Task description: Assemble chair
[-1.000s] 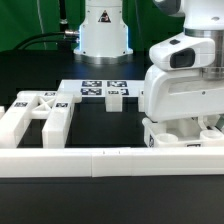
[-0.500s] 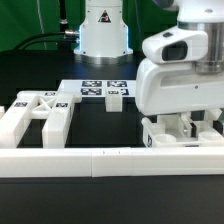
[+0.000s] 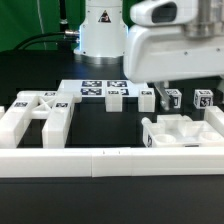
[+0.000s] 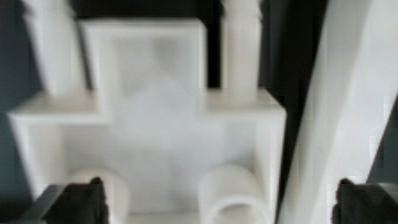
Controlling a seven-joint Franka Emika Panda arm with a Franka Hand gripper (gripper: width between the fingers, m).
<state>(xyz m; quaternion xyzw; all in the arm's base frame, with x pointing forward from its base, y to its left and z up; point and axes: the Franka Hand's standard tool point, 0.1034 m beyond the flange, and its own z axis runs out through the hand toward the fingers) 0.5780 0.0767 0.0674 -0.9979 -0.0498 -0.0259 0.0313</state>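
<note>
Hangs with gripper (image 4: 222, 203) spread, empty, directly above chair piece (image 4: 178, 120) near table's (image 3: 110, 128) walled edge, long axis crossing the fingertip line.

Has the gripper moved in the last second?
Yes. In the exterior view the gripper has risen, away from the border wall, uncovering three tagged pieces.

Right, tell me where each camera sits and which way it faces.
Exterior view: low, just behind the border wall, looking across the X-braced frame to the arm's base; the arm fills the exterior view's upper right.
Wrist view: on the wrist, looking along the open gripper at a white chair piece; only the dark fingertips show.
Shared: probably that piece, the slab on the exterior view's right.
</note>
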